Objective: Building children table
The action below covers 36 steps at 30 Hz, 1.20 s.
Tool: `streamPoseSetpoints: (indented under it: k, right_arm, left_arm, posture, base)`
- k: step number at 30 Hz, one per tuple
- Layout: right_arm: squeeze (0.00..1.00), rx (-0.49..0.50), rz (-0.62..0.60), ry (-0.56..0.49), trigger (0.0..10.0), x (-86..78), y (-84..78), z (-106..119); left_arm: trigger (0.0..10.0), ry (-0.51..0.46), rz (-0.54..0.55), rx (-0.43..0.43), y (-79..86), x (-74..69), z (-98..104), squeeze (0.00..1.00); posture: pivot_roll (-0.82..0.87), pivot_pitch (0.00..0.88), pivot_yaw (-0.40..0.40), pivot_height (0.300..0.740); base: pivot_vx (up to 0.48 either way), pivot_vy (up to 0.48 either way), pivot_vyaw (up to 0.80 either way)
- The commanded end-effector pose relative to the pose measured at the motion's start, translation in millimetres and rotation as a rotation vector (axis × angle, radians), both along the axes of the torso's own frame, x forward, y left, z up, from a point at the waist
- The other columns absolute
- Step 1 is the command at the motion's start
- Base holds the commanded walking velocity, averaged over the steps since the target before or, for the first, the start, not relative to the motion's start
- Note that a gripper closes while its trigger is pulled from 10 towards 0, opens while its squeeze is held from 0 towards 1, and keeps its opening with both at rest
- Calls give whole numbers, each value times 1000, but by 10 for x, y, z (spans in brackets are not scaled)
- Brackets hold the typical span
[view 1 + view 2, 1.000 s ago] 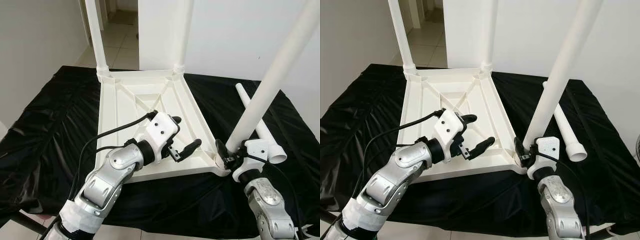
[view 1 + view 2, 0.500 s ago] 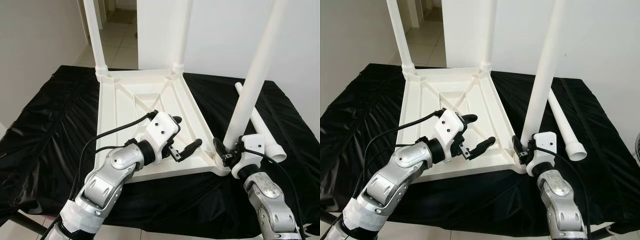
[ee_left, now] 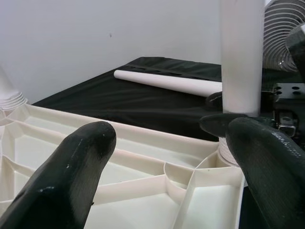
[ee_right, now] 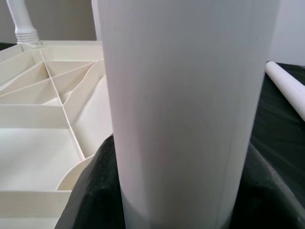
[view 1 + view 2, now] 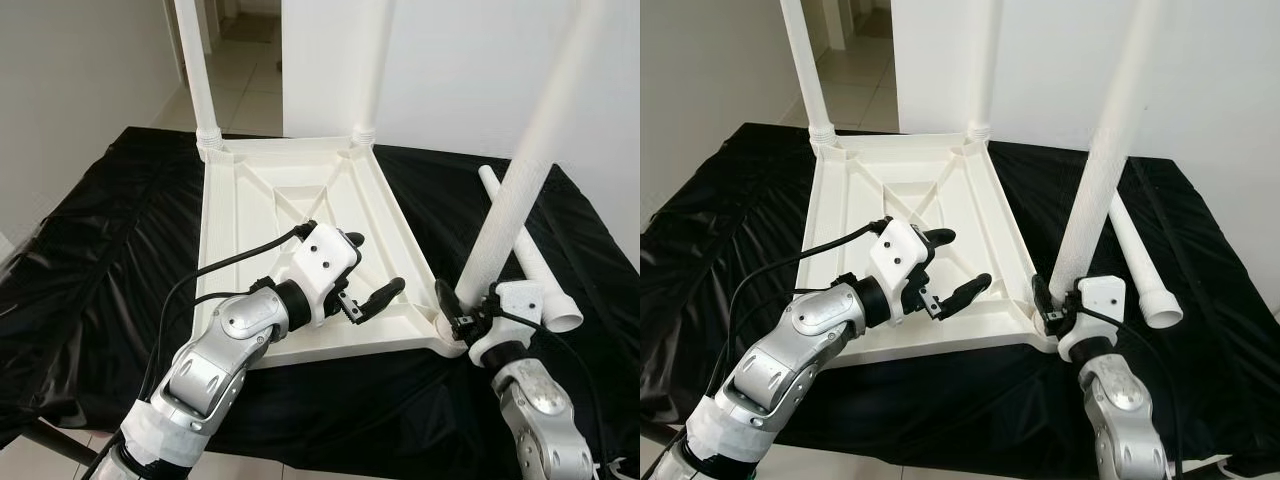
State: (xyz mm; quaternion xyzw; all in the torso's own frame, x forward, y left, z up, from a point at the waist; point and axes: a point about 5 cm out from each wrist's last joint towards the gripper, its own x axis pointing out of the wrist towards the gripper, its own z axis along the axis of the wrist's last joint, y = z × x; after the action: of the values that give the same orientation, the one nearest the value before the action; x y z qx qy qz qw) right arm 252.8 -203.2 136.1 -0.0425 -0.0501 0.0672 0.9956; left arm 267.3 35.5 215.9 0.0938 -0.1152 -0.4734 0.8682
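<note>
Right, black cloth (image 5: 90,250) draped over the work surface, wrinkled and shiny, with white walls behind and a tiled floor (image 5: 245,95) running off through a doorway at the back. Upside-down white tabletop (image 5: 290,230) lies ribbed side up on the cloth, two legs already standing in its far corners: far-left leg (image 5: 196,70) and far-right leg (image 5: 372,65). Left gripper (image 5: 368,270) hovers over the near part of the tabletop, fingers spread wide, holding nothing. Just off to its right, the right gripper (image 5: 462,315) is clamped round the base of a third leg (image 5: 520,190), which sits at the tabletop's near-right corner socket and tilts away to the right. Beyond the right gripper, touching nothing, a spare leg (image 5: 530,262) lies flat on the cloth. Tops of all three standing legs are cut off by the frame. Can't tell whether the held leg's foot is fully seated; gripper fingers hide the joint.
</note>
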Motion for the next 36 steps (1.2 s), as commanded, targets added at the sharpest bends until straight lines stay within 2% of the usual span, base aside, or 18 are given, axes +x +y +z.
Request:
streamPoseSetpoints:
  k: [1, 23, 36]
  right_arm:
    - [0, 33, -24, 207, 10000, -138, -17, -450]
    - [0, 30, 15, 159, 10000, -309, 52, -554]
    - [0, -18, 26, 115, 10000, -404, 67, -620]
  left_arm:
    - [10000, -6, -34, 15, -5, -14, 7, 0]
    - [10000, -11, -41, 16, 0, -18, 20, 0]
    - [10000, -9, -38, 15, 8, -21, 26, 0]
  posture:
    - [-26, 85, 20, 740]
    - [-24, 77, 24, 740]
    - [-22, 87, 25, 740]
  base:
    - [0, 0, 0]
    - [0, 0, 0]
    - [0, 0, 0]
